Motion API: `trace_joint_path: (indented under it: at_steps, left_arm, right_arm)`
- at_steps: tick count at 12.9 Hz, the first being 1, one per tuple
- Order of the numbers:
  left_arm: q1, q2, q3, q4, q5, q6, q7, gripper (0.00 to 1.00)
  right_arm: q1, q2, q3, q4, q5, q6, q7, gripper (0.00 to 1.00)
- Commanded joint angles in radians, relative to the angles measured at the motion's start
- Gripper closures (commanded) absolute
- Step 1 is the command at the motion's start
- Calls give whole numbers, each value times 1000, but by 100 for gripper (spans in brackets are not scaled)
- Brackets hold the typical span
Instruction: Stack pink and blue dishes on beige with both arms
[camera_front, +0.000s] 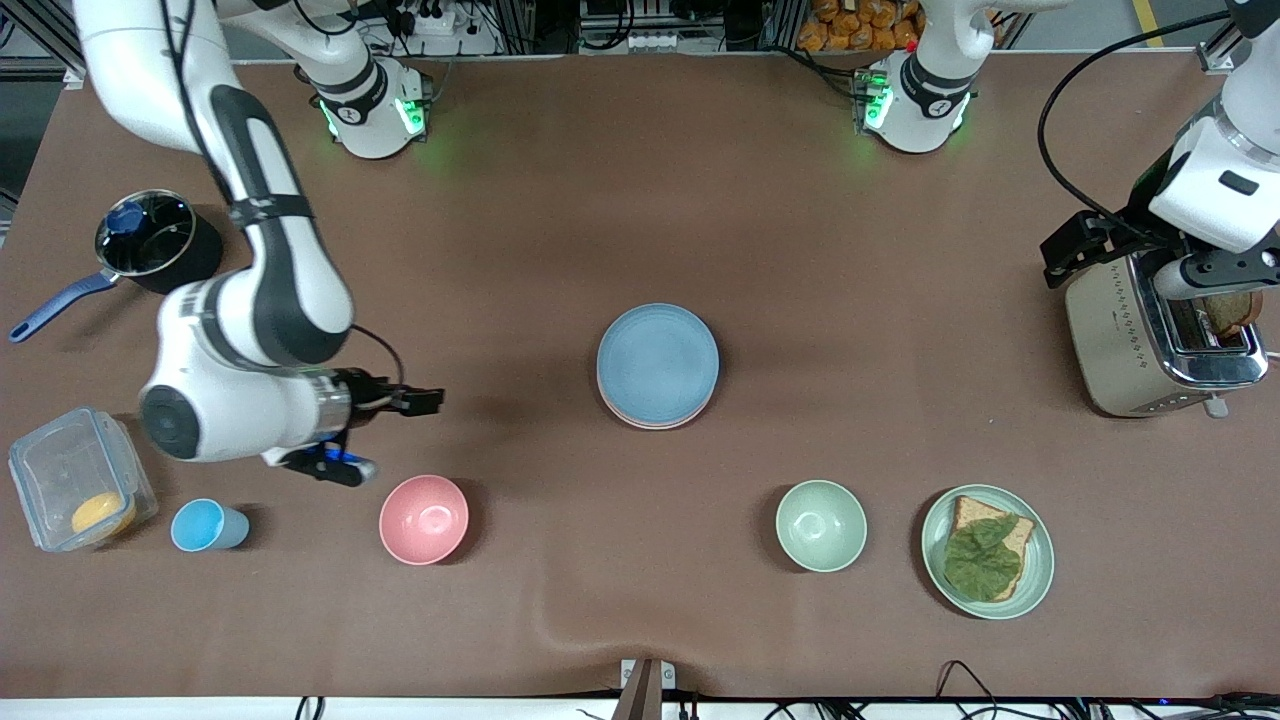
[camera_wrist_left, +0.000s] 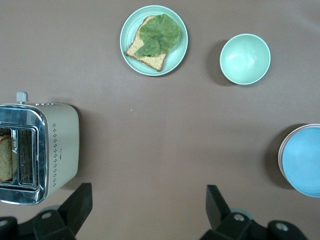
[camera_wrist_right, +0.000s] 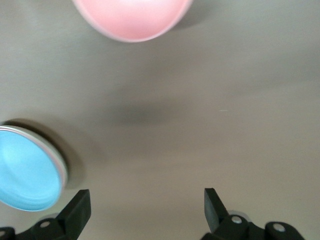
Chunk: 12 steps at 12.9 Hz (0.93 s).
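The light blue plate lies at the table's middle on top of a stack. The pink plate's rim peeks out beneath it on the side nearer the front camera. The stack's edge also shows in the left wrist view. The beige plate is hidden; I cannot tell whether it lies under the stack. My right gripper hangs open and empty over bare table behind the pink bowl. My left gripper is open and empty, up beside the toaster.
A pink bowl, a blue cup and a clear box sit at the right arm's end, with a pot farther back. A green bowl, a green plate with toast and a toaster are toward the left arm's end.
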Motion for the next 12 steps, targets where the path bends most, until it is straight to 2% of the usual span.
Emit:
trace_joint_path:
  at_steps: [1,3,5,8,10,12]
  left_arm:
    - [8,-17,7,-12,-20,-30,31,0]
    - [63,-17,-40,-14,-21,-33,33,0]
    - [78,-17,-54,-14,-23,-34,31,0]
    - [149,-17,-123,-14,-28,-36,31,0]
    - [149,-17,-123,-14,-28,-37,31,0]
    - [149,-19,-123,-12,-28,-37,31,0]
  right_arm:
    - [-41,-59,20,-21,-106,-27,-16,0]
    - [-64,-125,20,-36,-161,-29,-16,0]
    - [-100,-238,21,-101,-233,-26,-18,0]
    - [-152,-367,21,-145,-255,-30,-85,0]
    - [-169,-424,21,-152,-312,-33,-137,0]
    - [-187,-485,21,-149,-317,-72,-127,0]
